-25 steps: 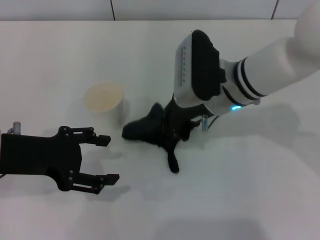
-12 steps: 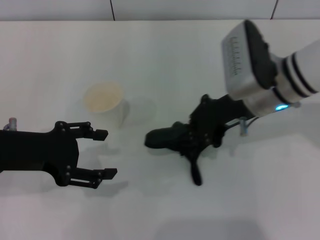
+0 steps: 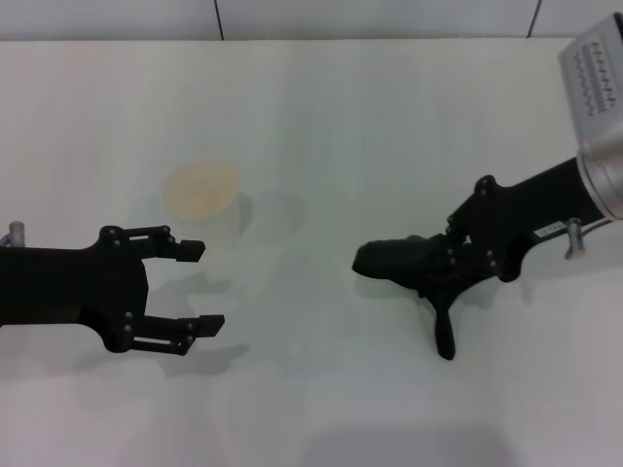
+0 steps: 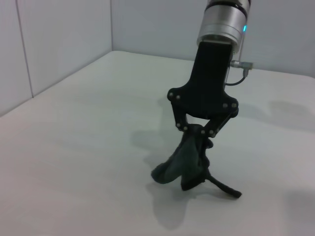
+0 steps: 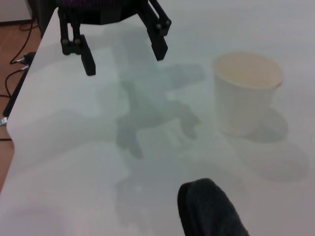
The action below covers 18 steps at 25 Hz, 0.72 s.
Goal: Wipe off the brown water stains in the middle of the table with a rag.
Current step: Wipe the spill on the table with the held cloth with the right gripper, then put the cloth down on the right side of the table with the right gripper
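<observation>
Rag clamped in right gripper fingers; left gripper fingers apart near cream-tinted cup.

no readable text, labels, numbers or signs anywhere

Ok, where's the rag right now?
In the head view, the rag hangs just over the table right of centre, pinched by the right gripper, well right of the white cup.
</observation>
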Tool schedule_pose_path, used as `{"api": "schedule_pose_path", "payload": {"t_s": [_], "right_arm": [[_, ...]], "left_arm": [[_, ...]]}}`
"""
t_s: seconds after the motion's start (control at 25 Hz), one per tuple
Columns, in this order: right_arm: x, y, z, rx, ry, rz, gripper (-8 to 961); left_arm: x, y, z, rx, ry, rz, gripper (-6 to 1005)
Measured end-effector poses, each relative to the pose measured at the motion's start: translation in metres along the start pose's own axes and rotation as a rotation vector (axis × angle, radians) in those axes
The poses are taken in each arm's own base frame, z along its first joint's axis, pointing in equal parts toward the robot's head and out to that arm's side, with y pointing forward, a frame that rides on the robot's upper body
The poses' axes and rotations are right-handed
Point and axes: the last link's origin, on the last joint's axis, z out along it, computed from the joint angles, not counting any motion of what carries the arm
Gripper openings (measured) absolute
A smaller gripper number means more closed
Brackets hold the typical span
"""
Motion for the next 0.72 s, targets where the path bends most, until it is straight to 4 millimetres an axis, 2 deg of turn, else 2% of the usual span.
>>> {"api": "schedule_pose_path", "payload": {"t_s": [0.56, 0.72], "right_arm": [[0.034, 0.001, 0.003, 0.028, 0.11, 0.146, 222], [0.039, 0.001, 0.002, 0.036, 0.114, 0.161, 229]], "left_arm": [[0.003, -0.002, 0.001, 0.007, 0.014, 0.0, 862], [0.002, -0.002, 0.003, 0.007, 0.021, -0.006, 862]]}}
